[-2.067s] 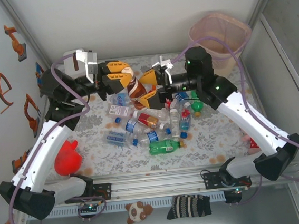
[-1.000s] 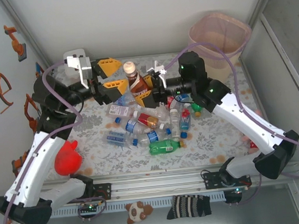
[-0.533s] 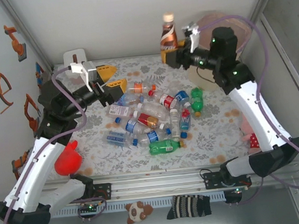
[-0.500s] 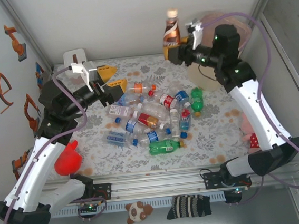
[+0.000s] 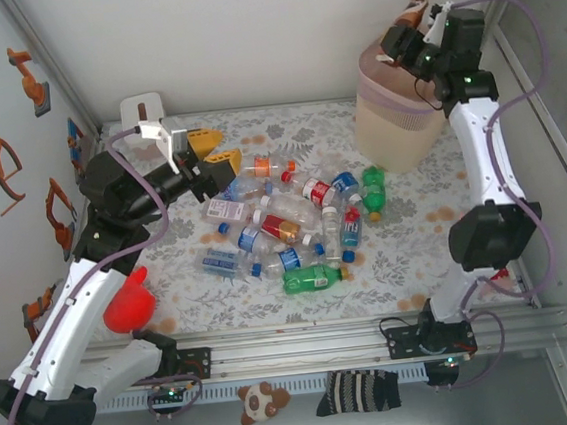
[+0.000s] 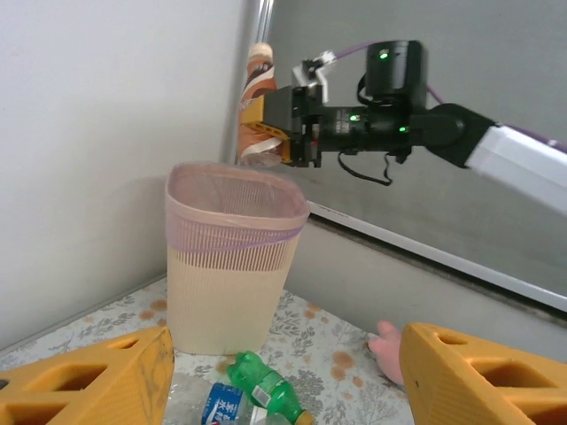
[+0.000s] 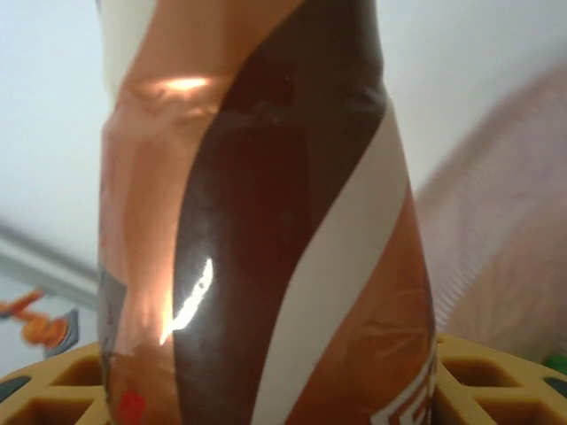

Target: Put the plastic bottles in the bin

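My right gripper point(image 5: 405, 34) is shut on a brown bottle point(image 5: 414, 6) with a pale cap, held upright just over the rim of the beige bin point(image 5: 393, 122) at the back right. The left wrist view shows that bottle point(image 6: 258, 93) above the bin point(image 6: 232, 266). Up close, the brown bottle point(image 7: 266, 221) stands between my right gripper's point(image 7: 266, 394) yellow fingers. Several plastic bottles point(image 5: 285, 222) lie piled mid-table, two of them green point(image 5: 313, 278). My left gripper point(image 5: 213, 150) hovers open and empty at the pile's back left edge.
A red toy point(image 5: 128, 300) lies at the front left and a white tissue box point(image 5: 141, 108) at the back left. A pink toy point(image 6: 390, 350) rests by the right wall. Walls close in the table on three sides.
My right arm has taken the brown bottle from the left gripper and swung it right and back, to above the bin. The left gripper has stayed by the pile, its jaws widening.
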